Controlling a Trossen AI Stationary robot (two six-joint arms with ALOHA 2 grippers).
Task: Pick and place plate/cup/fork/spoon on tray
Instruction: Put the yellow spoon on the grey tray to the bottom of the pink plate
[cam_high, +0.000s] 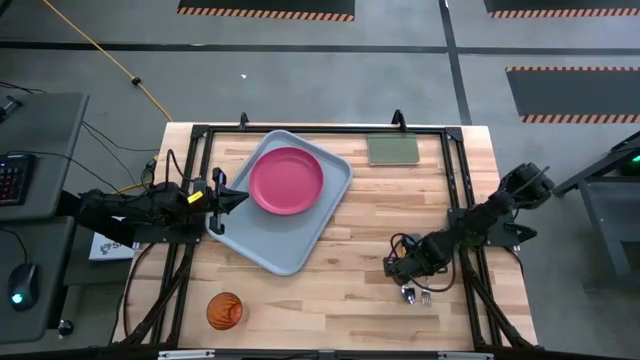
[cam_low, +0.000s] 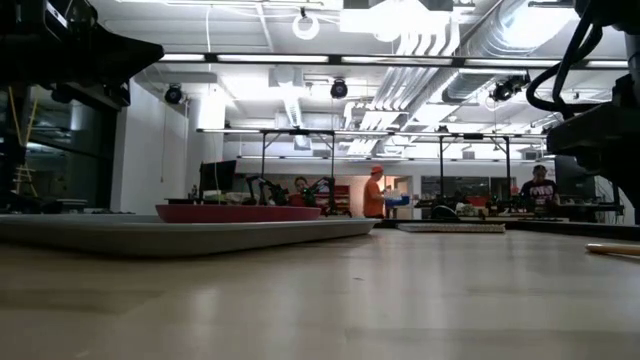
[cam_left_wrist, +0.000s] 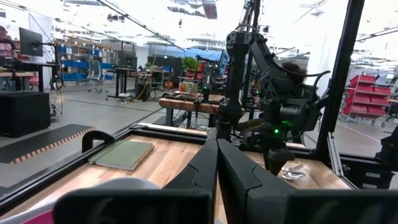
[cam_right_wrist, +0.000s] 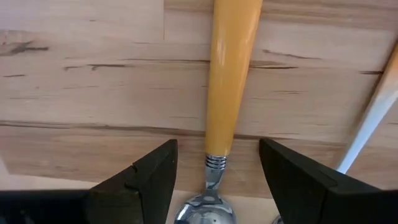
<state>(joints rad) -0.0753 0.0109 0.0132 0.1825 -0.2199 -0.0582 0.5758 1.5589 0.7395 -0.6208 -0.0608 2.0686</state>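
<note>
The magenta plate (cam_high: 286, 181) lies flat on the grey-blue tray (cam_high: 262, 250), which rests on the table left of centre. The orange cup (cam_high: 224, 311) stands near the table's front left. The spoon (cam_right_wrist: 229, 81) and the fork (cam_right_wrist: 378, 112) lie side by side on the wood at the front right (cam_high: 416, 295). My right gripper (cam_right_wrist: 217, 168) is open just above the table, one finger on each side of the spoon's neck, clear of it. My left gripper (cam_high: 238, 197) is shut and empty, held above the tray's left rim.
A flat green pad (cam_high: 392, 150) lies at the table's far edge, right of the tray. A black frame (cam_high: 455, 180) runs round the table top. Bare wood lies between the tray and the cutlery. A person (cam_low: 374, 192) stands far off in the room.
</note>
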